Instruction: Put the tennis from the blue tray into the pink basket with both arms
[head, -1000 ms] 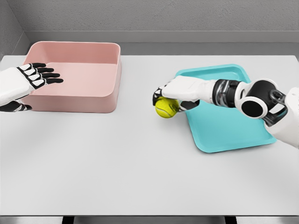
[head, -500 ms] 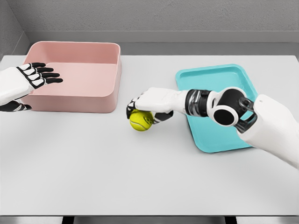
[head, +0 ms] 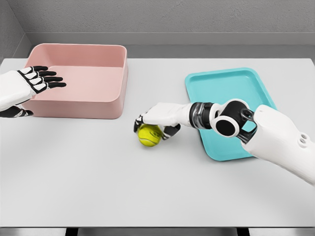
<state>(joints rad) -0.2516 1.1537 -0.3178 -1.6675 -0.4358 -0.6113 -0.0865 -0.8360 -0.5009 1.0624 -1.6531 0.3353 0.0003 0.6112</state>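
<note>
A: Status, left to right?

B: My left hand [head: 30,82] hangs flat, fingers spread, holding nothing, over the left wall of the pink basket [head: 93,105]. Basket is smooth, matte, rounded corners.

A: Ball?

B: Tennis ball [head: 149,135] is fuzzy yellow-green, on the white table [head: 123,187] between basket and blue tray [head: 231,86]. My right hand [head: 158,118] is curled over its top, gripping it.

A: Any markings?

B: No readable print. Tray is glossy, shallow, rounded rim.

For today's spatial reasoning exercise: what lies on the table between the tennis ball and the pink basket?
Nothing. In the head view, only bare white table separates the tennis ball, held by the right hand, from the pink basket.
</note>
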